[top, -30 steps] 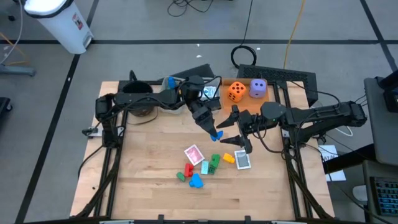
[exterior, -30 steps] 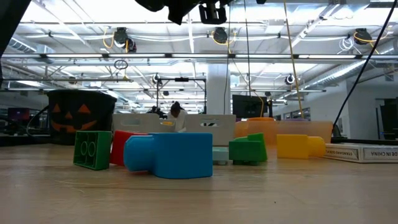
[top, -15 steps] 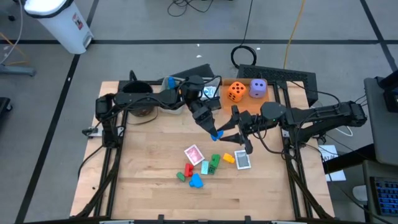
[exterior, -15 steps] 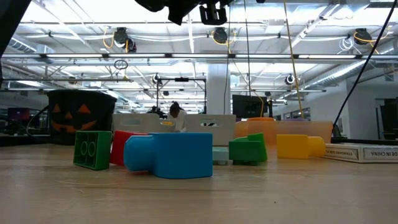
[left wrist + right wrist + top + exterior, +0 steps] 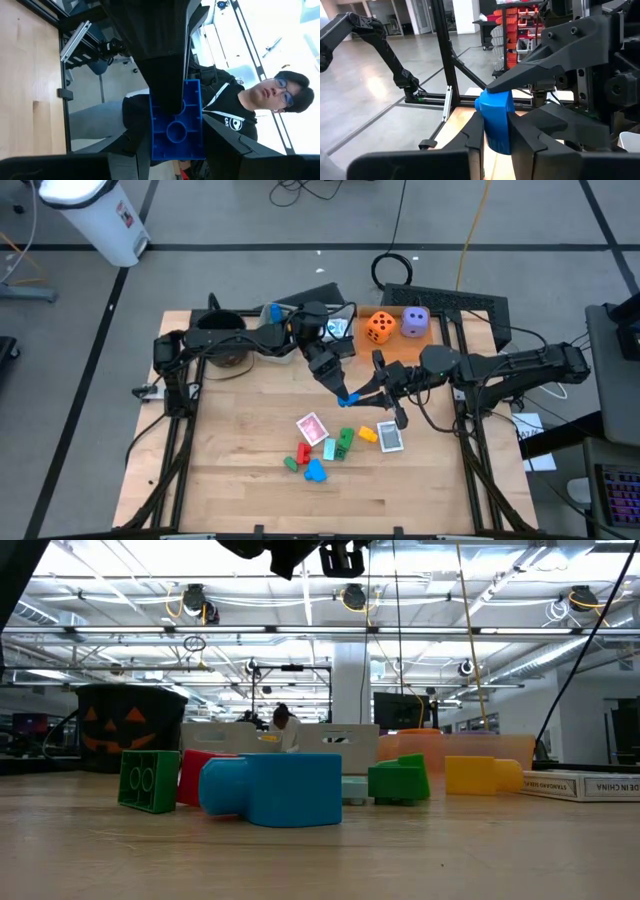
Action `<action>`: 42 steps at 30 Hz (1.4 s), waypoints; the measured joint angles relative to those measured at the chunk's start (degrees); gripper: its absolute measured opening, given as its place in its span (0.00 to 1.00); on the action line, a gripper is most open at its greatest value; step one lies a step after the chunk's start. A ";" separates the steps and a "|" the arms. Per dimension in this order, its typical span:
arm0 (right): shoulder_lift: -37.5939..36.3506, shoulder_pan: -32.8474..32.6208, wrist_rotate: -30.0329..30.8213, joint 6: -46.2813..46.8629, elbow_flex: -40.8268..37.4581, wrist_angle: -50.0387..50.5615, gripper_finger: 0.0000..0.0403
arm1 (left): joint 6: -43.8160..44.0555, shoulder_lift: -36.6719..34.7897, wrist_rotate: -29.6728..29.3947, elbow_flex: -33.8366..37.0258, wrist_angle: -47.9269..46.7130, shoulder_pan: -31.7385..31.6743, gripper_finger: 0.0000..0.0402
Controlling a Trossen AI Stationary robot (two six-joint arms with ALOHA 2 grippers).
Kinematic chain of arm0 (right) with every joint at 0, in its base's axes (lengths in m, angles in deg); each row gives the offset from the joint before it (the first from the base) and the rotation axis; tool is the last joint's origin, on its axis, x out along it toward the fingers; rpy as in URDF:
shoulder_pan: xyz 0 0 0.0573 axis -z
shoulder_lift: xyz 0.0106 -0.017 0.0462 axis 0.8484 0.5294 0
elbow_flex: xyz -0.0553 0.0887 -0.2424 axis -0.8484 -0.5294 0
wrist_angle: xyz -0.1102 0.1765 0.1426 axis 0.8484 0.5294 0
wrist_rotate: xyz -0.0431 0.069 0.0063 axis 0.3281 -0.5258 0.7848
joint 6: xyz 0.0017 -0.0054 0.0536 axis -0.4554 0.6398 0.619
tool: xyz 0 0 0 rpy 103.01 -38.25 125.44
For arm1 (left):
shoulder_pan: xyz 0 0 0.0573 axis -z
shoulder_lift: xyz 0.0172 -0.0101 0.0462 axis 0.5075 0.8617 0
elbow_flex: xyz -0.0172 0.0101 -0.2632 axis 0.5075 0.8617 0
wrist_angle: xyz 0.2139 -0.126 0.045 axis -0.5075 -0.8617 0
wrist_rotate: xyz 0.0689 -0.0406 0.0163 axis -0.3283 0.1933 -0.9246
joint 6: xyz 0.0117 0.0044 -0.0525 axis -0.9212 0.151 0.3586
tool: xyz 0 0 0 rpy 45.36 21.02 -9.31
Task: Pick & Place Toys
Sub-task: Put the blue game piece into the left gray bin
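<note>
High view — my left gripper (image 5: pixel 346 397) and right gripper (image 5: pixel 362 396) meet above the table (image 5: pixel 240 470), both on one blue block (image 5: pixel 347 397). Left wrist view: my left fingers (image 5: pixel 167 75) clamp it. Right wrist view: my right fingers (image 5: pixel 476 137) close around its lower end. The risk, as I judge it — releasing left before right is firm drops the block onto the toys (image 5: pixel 325 445).

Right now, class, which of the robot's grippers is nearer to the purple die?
Right. The right gripper is mid-table at the blue block, below-left of the purple die; the left gripper, gripping that block, sits slightly farther left.
</note>
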 joint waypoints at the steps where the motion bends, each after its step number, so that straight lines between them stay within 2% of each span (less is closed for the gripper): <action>1: 0.00 0.00 0.01 0.03 -0.01 0.00 0.09 | -0.02 0.00 -0.04 0.00 0.00 0.00 0.36; 5: 0.00 0.00 0.23 0.37 -0.01 0.02 0.09 | -0.19 0.00 -0.12 0.00 0.00 -0.04 0.38; 15: 0.04 0.23 -0.50 3.51 -0.01 0.17 0.07 | -0.34 -0.02 -2.24 0.01 0.17 -0.54 0.57; 20: 0.02 0.25 -0.72 3.71 -0.01 1.03 0.07 | -3.07 -0.02 -2.59 0.02 0.74 -2.76 0.63; 24: 0.02 0.26 -0.76 4.98 -0.01 1.38 0.07 | -2.32 -0.02 -2.96 0.02 5.71 -4.80 0.64; 30: -1.13 1.89 -0.85 10.99 -0.01 1.48 0.07 | 3.22 -0.31 -2.64 0.02 13.16 -8.13 0.64; 36: -2.73 5.34 -0.98 20.33 -0.01 1.40 0.07 | 1.49 -3.70 -2.07 0.04 13.27 -10.65 0.64; 42: -2.80 6.91 -2.63 28.14 -0.01 -1.39 0.07 | -4.05 -8.93 -6.77 0.04 11.13 -14.10 0.64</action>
